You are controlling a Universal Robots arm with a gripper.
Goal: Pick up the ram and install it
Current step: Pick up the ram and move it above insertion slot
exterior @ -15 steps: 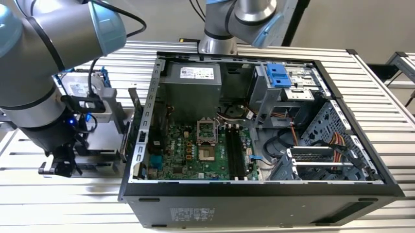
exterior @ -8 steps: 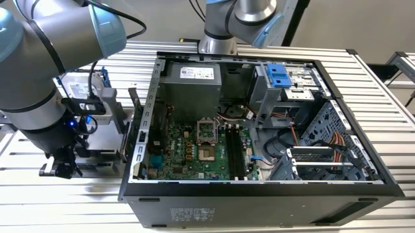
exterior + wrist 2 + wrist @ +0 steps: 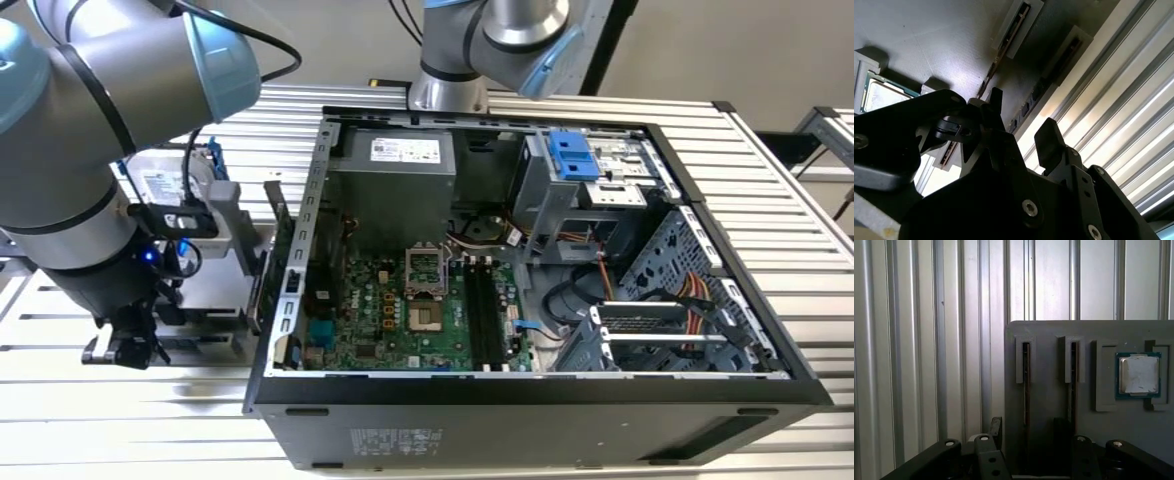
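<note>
Black end effector [image 3: 1029, 422] fingers stand wide apart with nothing between them, straddling a slot in the grey plastic holder block [image 3: 1046, 365], where the thin dark ram stick [image 3: 1025, 385] stands on edge. Farther along the block lies a square silver processor chip [image 3: 1138, 374], and beyond it is the ribbed aluminium counter [image 3: 914, 340].

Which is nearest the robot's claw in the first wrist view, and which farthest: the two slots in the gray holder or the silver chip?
1. Near slot, straight ahead of the open gripper; a thin stick, apparently the ram, stands in it.
2. Second slot, beside the first, off to one side of the gripper.
3. Silver chip, in its pocket past both slots.
</note>
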